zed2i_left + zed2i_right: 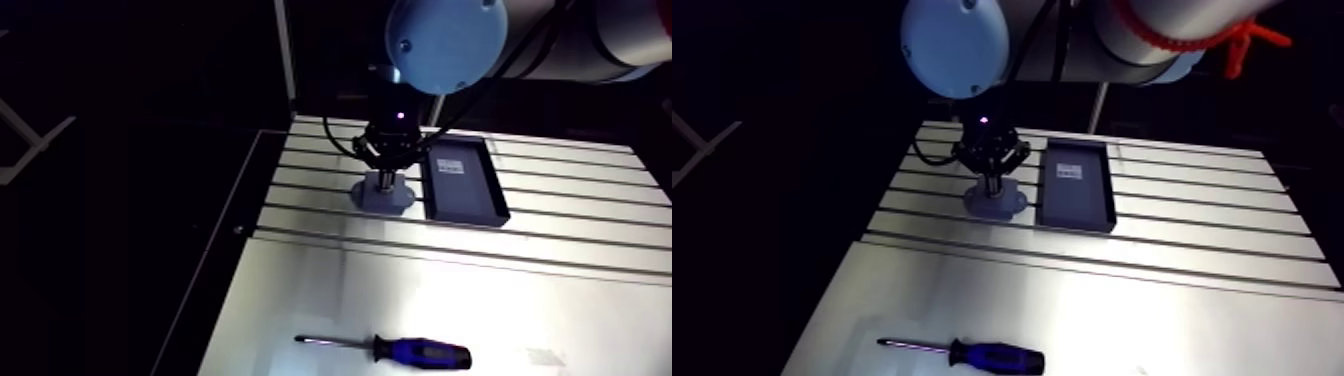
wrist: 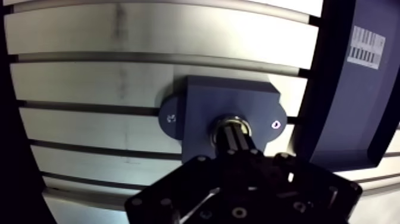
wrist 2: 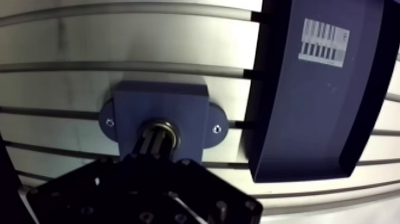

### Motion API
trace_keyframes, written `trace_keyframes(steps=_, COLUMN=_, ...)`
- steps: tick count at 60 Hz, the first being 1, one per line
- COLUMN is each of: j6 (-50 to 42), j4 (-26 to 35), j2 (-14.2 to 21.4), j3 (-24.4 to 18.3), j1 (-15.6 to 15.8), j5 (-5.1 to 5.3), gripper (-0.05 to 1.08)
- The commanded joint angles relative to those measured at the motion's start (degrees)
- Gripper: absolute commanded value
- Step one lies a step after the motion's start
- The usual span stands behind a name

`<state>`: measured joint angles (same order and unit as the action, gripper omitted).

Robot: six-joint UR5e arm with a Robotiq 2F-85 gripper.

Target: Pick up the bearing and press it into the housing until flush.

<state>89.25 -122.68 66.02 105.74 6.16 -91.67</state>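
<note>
likely pressing step: gripper [image 2: 233,134] closed, tips on bearing [image 2: 231,119] in housing [image 2: 202,101] bore, upper centre, arm view; next needs straight push till flush

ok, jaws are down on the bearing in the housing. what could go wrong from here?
1. The jaws, shut, cover part of the bearing, so flushness in the housing can't be checked; an off-centre push could cock it in the bore.
2. I can't tell whether the housing is fastened down; under load it might slide toward the tray close beside it.
</note>
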Motion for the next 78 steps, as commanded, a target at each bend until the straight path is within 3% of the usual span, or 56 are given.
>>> trace_keyframes(steps=1, j6=0.0, j4=0.02, j2=-0.07, j3=0.04, j1=0.0, j5=-0.12, gripper=1.01)
trace_keyframes(steps=78, j6=0.0, j4=-0.15, j2=-0.16, j3=0.64, j1=0.07, j5=-0.22, gripper=1.01)
